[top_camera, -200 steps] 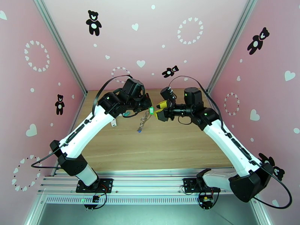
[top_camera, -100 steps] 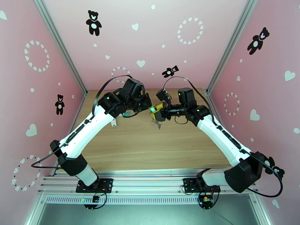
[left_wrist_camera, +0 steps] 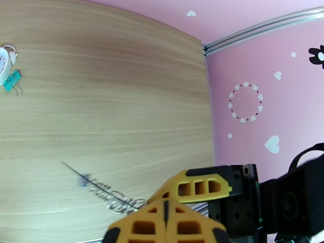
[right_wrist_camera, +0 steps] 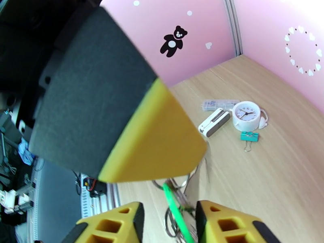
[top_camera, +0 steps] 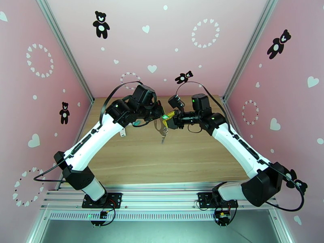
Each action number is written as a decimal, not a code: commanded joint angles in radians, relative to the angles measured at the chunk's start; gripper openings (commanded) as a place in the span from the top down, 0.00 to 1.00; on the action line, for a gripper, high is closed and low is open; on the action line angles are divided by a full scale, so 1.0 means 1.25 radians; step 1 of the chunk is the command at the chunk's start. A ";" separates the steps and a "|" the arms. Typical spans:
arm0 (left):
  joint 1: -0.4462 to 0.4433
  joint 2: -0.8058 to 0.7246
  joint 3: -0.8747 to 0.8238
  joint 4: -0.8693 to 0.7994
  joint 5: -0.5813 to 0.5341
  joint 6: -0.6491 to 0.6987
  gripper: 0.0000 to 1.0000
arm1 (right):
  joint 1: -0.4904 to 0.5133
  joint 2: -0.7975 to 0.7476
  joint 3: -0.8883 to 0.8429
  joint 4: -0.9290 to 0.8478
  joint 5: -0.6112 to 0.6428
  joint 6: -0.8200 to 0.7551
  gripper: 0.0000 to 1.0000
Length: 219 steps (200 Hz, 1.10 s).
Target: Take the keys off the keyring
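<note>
The left gripper (left_wrist_camera: 164,217) has its jaws pressed together on the keyring (left_wrist_camera: 117,201), which hangs above the desk (top_camera: 133,158) between the two arms; the grip point itself is hidden. The blue key (left_wrist_camera: 83,182) dangles at the far end of the rings. Further right, the right gripper (top_camera: 170,118) has its jaws narrow but apart, one on each side of the green key (right_wrist_camera: 175,208), not pinching it. By my reading no key is off yet; both are left to pull free.
</note>
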 commanded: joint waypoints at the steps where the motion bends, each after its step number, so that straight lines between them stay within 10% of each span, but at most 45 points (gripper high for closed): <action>1: 0.003 -0.006 0.019 0.015 0.013 -0.009 1.00 | 0.004 0.003 0.019 0.016 -0.005 -0.003 0.68; 219: 0.003 -0.004 0.020 0.013 0.006 -0.013 1.00 | 0.013 -0.039 -0.021 0.038 0.056 0.016 0.68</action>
